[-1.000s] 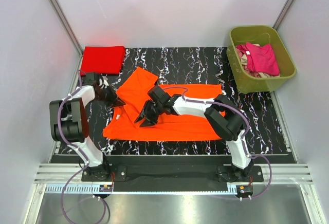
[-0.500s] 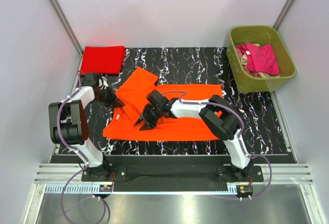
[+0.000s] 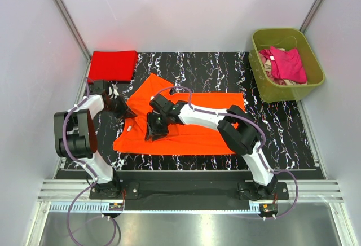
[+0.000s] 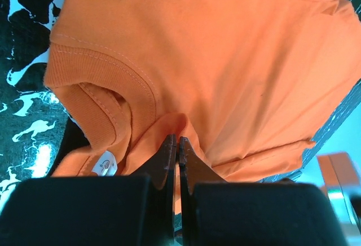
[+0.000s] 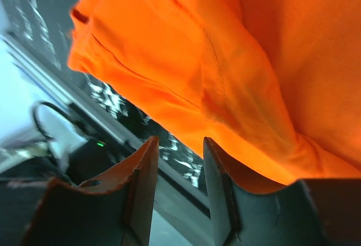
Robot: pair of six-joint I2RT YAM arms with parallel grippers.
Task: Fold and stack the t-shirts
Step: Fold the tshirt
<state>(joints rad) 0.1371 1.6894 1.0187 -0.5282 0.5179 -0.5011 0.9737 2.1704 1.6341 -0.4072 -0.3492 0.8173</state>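
- Lying spread out on the black table (image 3: 282, 133) was the orange t-shirt (image 3: 197, 137).
- The left gripper (image 3: 131, 112) was pinched tight on a bit of its cloth by the collar (image 4: 113, 71) (a white tag (image 4: 104, 160) showed there).
- The right gripper (image 3: 150, 135) was low over the shirt, fingers partly apart, with nothing between them.
- A red t-shirt (image 3: 113, 65) lay folded in the far left corner.
- A pink t-shirt (image 3: 287, 64) sat in the green tub (image 3: 282, 93).

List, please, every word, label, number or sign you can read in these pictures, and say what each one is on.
Nothing here is legible.
The white neck tag inside the collar of the orange t-shirt: print too blurred to read.
The graduated strip along the near rail: marks too small to read.
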